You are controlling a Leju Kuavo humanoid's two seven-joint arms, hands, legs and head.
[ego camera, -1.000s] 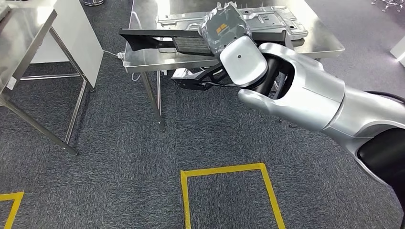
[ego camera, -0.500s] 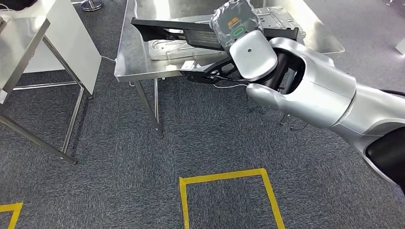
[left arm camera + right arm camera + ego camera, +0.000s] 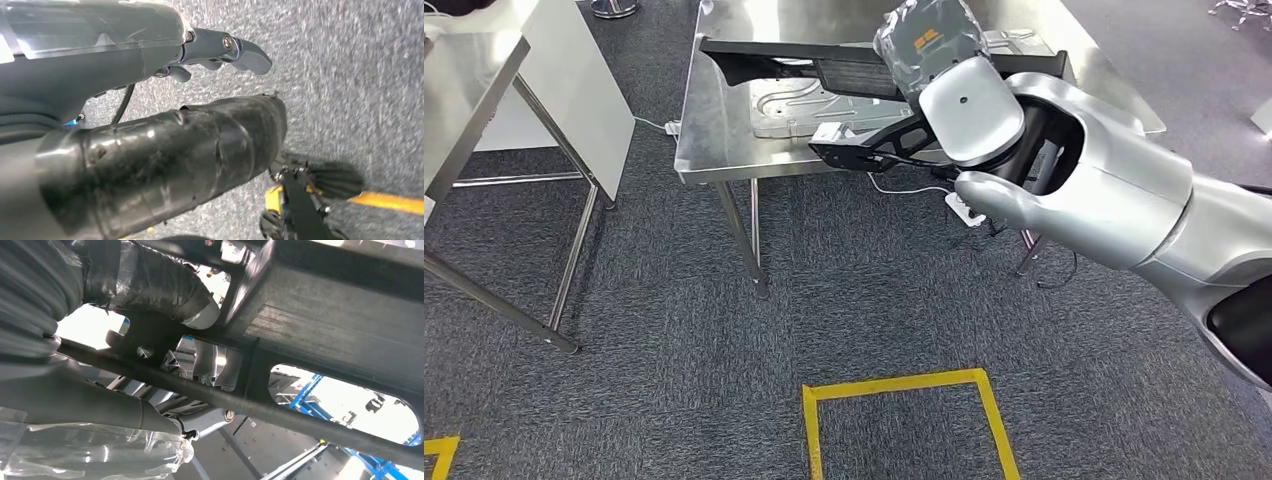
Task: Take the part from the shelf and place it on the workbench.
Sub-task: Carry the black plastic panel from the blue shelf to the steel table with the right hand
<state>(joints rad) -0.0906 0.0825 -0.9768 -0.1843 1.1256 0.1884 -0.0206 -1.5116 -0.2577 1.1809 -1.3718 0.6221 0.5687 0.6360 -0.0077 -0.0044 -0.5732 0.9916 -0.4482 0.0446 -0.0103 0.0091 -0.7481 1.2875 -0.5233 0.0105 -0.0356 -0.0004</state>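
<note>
Above steel workbench (image 3: 714,130), right robot hand (image 3: 929,45), fingers hidden, grips black part (image 3: 794,65).

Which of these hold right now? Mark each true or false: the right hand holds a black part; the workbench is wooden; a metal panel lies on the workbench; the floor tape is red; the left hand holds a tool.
1. The right hand holds a long black part. True.
2. The workbench is wooden. False: it is shiny steel.
3. A pressed metal panel lies on the workbench. True.
4. The floor tape is red. False: it is yellow.
5. The left hand holds a tool. False: it hangs over the carpet holding nothing.
</note>
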